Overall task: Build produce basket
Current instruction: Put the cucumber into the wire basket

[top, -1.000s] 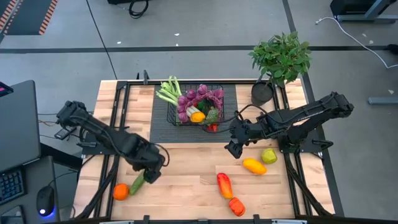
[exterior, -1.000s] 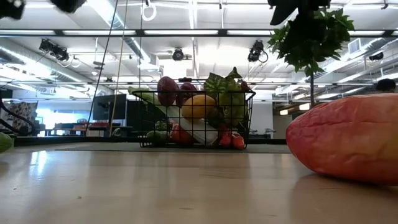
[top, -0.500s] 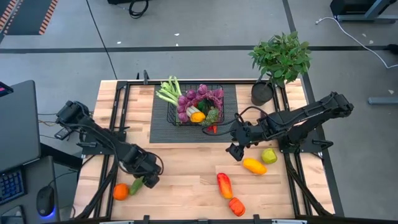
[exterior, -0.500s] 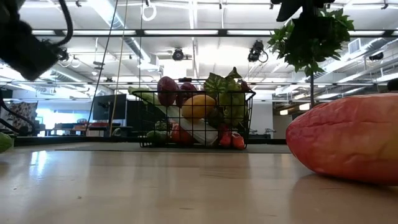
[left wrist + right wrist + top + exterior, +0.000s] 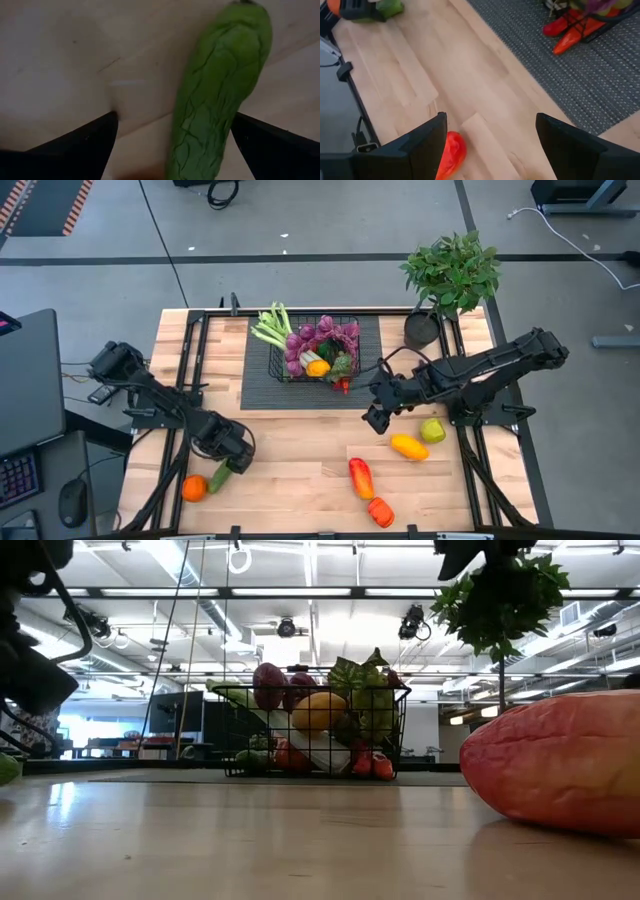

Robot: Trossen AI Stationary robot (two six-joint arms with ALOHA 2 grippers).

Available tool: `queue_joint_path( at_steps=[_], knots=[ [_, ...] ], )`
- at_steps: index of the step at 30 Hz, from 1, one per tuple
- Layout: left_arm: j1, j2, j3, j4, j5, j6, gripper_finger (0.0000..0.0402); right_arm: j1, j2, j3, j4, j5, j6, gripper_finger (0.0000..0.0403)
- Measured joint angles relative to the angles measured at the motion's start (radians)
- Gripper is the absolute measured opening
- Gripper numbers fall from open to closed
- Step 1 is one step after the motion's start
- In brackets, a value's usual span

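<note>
Near the tabletop's front-left corner, the left gripper (image 5: 170, 145) stands wide, empty, straddling the cucumber (image 5: 215, 95) across its length.

Your basket (image 5: 314, 350) sits upper centre of the high view, on a mat (image 5: 262, 385), with produce piled inside it. A potted plant (image 5: 450, 275) stands to its upper right, at the table's back corner.

Lower left of that view, a cucumber (image 5: 220, 477) lies on the table (image 5: 300, 470) just right of an orange (image 5: 194, 488); your left gripper (image 5: 224, 470) straddles the cucumber, one finger on each side.

Right of centre, your right gripper (image 5: 372, 418) hangs above the table, below and right of the basket. Further right lie a lemon-shaped piece (image 5: 408, 446) and an apple (image 5: 432, 430), side by side. Two peppers (image 5: 361, 477) lie lower centre-right, one below the other.
</note>
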Motion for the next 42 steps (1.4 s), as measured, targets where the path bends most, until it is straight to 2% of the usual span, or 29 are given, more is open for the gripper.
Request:
queue_joint_path(
  at_steps=[4, 7, 13, 19, 23, 28, 32, 34, 38, 42],
  knots=[
    [0.007, 0.001, 0.003, -0.001, -0.007, -0.016, 0.0387, -0.031, 0.000, 0.000, 0.000, 0.001, -0.018, 0.0307],
    [0.006, 0.002, 0.008, -0.019, -0.020, -0.022, 0.0368, -0.055, 0.000, 0.000, 0.001, -0.001, -0.034, 0.0307],
    [0.006, 0.004, 0.010, -0.032, -0.038, -0.109, 0.0269, -0.091, 0.000, 0.000, 0.001, -0.008, -0.083, 0.0307],
    [0.022, 0.006, 0.043, -0.017, -0.081, -0.119, 0.0159, -0.117, 0.000, 0.000, 0.001, -0.040, -0.174, 0.0307],
    [0.072, 0.005, 0.088, -0.024, -0.078, -0.085, 0.0114, -0.137, 0.000, 0.000, -0.006, -0.072, -0.235, 0.0307],
    [0.181, 0.004, 0.183, -0.114, -0.082, 0.053, 0.0114, -0.145, -0.001, 0.000, -0.028, -0.092, -0.246, 0.0307],
    [0.299, 0.004, 0.320, -0.266, -0.100, 0.233, 0.0122, -0.143, -0.008, 0.000, -0.046, -0.098, -0.236, 0.0307],
    [0.364, 0.004, 0.403, -0.348, -0.144, 0.338, 0.0121, -0.143, -0.013, 0.000, -0.046, -0.100, -0.235, 0.0307],
    [0.496, 0.003, 0.556, -0.413, -0.322, 0.565, 0.0119, -0.143, -0.017, 0.000, -0.043, -0.099, -0.230, 0.0307],
    [0.642, 0.003, 0.645, -0.381, -0.367, 0.864, 0.0121, -0.140, -0.022, 0.000, -0.050, -0.132, -0.174, 0.0307]
  ],
)
